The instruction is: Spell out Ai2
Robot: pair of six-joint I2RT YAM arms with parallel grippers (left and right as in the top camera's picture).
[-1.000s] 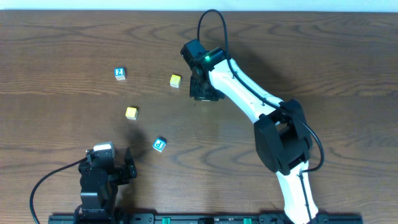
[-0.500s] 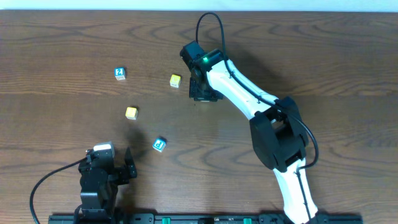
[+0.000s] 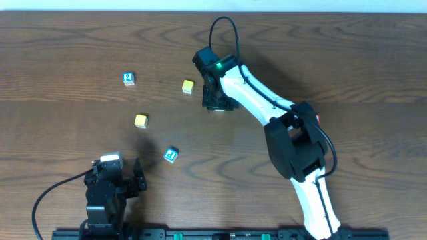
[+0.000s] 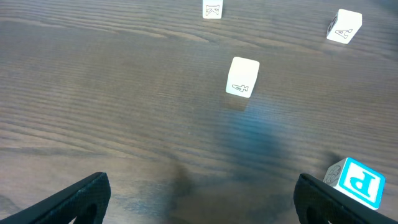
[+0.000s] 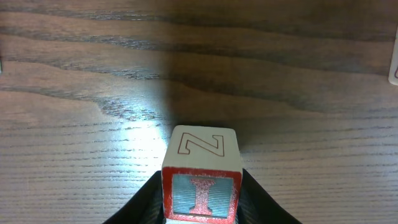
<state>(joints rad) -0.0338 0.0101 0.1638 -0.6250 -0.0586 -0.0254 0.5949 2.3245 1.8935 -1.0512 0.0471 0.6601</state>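
My right gripper (image 3: 217, 100) is shut on a red-bordered block (image 5: 201, 176) with an I on its near face and an N on top, held low over the table at centre back. A yellow block (image 3: 188, 86) lies just left of it. A blue block marked 2 (image 3: 129, 79) lies far left. Another yellow block (image 3: 141, 121) and a blue P block (image 3: 171, 155) lie nearer the left arm. My left gripper (image 4: 199, 199) is open and empty at the front left. In the left wrist view the P block (image 4: 356, 181) is by the right finger and a white block (image 4: 242, 77) lies ahead.
In the left wrist view, a block with an A outline (image 4: 344, 26) and another block (image 4: 212, 9) lie farther off. The right arm (image 3: 267, 107) reaches diagonally across the table's middle. A block edge (image 5: 394, 68) shows at the right of the right wrist view.
The right arm has moved slightly down with the I block in its grip. The left arm and the loose blocks have not moved.
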